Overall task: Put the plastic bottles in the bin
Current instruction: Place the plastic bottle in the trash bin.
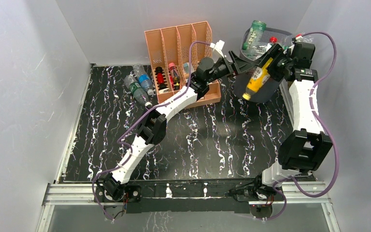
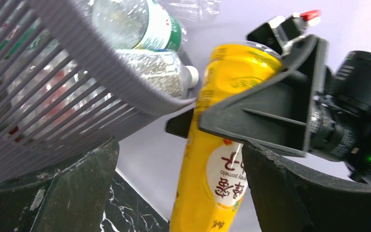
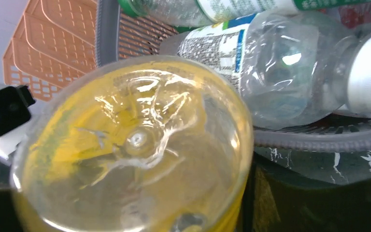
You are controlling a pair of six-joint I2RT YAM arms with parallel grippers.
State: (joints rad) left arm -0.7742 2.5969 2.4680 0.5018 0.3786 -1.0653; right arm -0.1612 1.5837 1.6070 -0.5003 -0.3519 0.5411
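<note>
Black marbled surface (image 1: pixel 212 145): the dark grey round mesh bin (image 2: pixel 125 82) sits at 1 o'clock, several bottles inside; the yellow plastic bottle (image 1: pixel 258 77) hangs tilted, cap downward, just outside the rim, clamped in the right pincer (image 1: pixel 275 63); the left pincer (image 1: pixel 236 65) is spread and empty nearby. Lift the bottle above the rim; carry it toward 1 o'clock; release over the opening, clear of the left pincer.

Left arm (image 1: pixel 174 104) stretches far and rightward, left gripper (image 1: pixel 239 62) gaping wide; right arm (image 1: pixel 305 108) rises bent, right gripper (image 1: pixel 271 64) clamped round a yellow bottle (image 1: pixel 257 79).
</note>
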